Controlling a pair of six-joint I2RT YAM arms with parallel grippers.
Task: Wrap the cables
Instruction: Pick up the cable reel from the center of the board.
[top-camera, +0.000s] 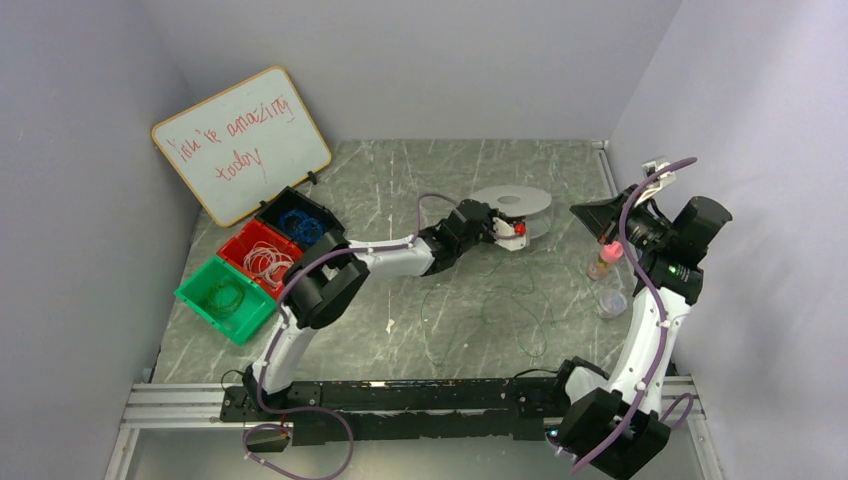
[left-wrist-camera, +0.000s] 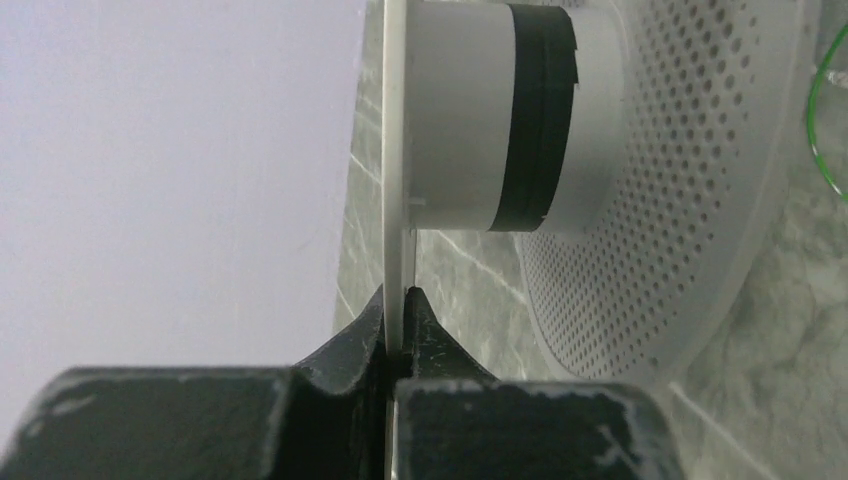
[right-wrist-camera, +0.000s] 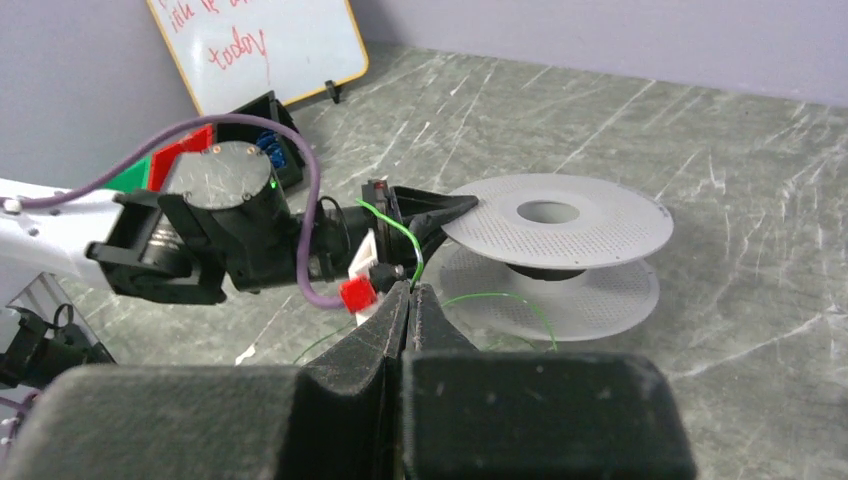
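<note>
1. Cable: hair-fine green wire, featherweight, limp but springy. Loose squiggles lie on the table near the spool, and one strand rises to the right gripper.
2. Right gripper: jaws closed, wire apparently pinched at the tips. Probably slips easily, so light tension only.
3. Left gripper: clamped on the spool's thin top flange. The spool is rigid white plastic with perforated discs and a smooth core.

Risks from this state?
1. The left jaws pinch only the thin rim of the spool's top disc; it may slip or tip.
2. The wire in the right jaws is hair-fine; a tug might snap it or pull it free.
3. Slack strands on the table could snag.
</note>
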